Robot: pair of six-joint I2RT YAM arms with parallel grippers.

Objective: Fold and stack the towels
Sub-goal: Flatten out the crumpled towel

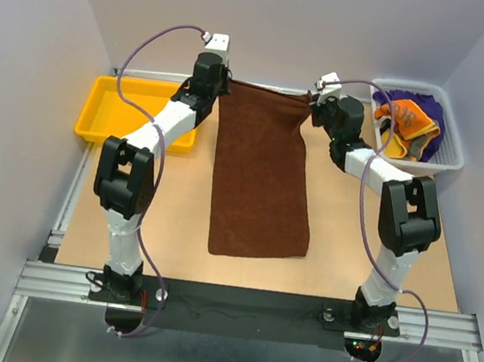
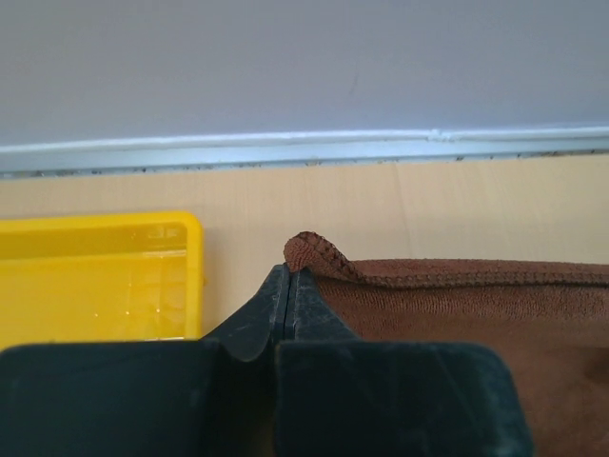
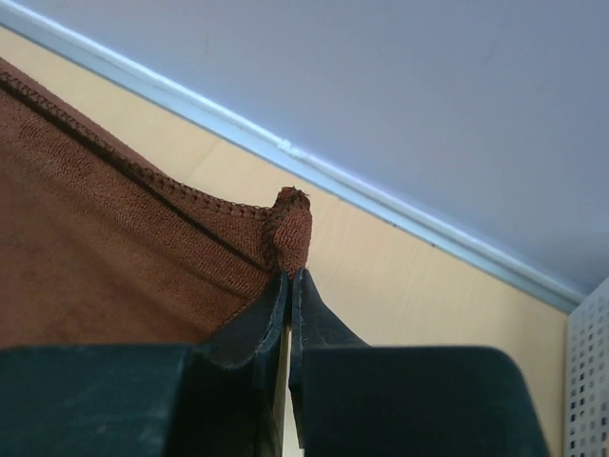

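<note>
A dark brown towel (image 1: 260, 179) lies spread lengthwise down the middle of the table, its far edge pulled taut between the two arms. My left gripper (image 1: 222, 87) is shut on the towel's far left corner (image 2: 306, 251), which curls up just past the closed fingertips. My right gripper (image 1: 313, 99) is shut on the far right corner (image 3: 290, 233), bunched above its tips. Other towels, orange (image 1: 401, 122) and purple (image 1: 429, 112), sit crumpled in the white mesh basket (image 1: 449, 155) at the far right.
A yellow plastic tray (image 1: 98, 122) stands at the far left, close to the left arm, and shows in the left wrist view (image 2: 57, 286). A metal rail (image 2: 304, 148) runs along the table's far edge below the grey back wall.
</note>
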